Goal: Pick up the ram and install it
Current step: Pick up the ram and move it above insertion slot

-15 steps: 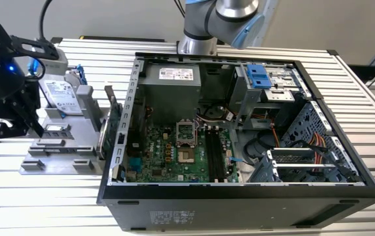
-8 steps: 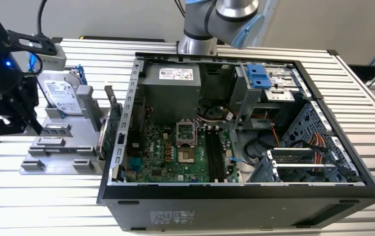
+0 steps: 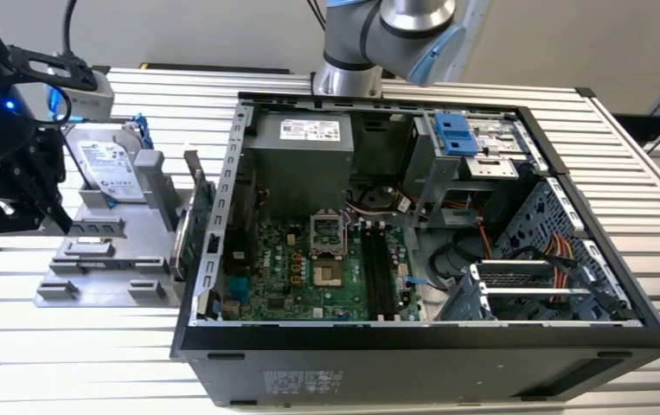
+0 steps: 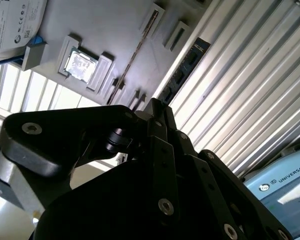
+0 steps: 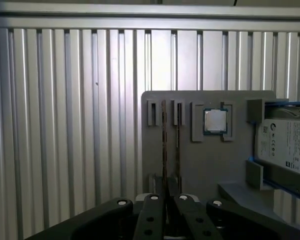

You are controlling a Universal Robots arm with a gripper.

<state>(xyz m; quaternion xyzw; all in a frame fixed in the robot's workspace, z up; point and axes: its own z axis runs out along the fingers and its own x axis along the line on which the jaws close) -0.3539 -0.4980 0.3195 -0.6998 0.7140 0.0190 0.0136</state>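
In the exterior view the gripper (image 3: 32,194) hangs at the exterior view's left, over the grey parts tray (image 3: 99,281) beside the open computer case (image 3: 422,350); in the second wrist view the ram (image 4: 138,47) is held in the gripper's fingers. In the first wrist view the ram (image 5: 164,145) has one end right at the gripper (image 5: 169,198); the tool is pinching.

An open computer case (image 3: 422,372) is lying on a slatted metal table (image 3: 64,363), exposing a green motherboard (image 3: 289,277). In the exterior view, a grey power supply (image 3: 306,147) is sitting at twelve o'clock from the motherboard. At nine o'clock from the case, a grey holder (image 3: 87,281) is propping up a silver hard drive (image 3: 111,169). A green card (image 3: 197,229) is standing just beside the case wall. A square processor chip (image 5: 215,121) is resting in a pocket of the holder.
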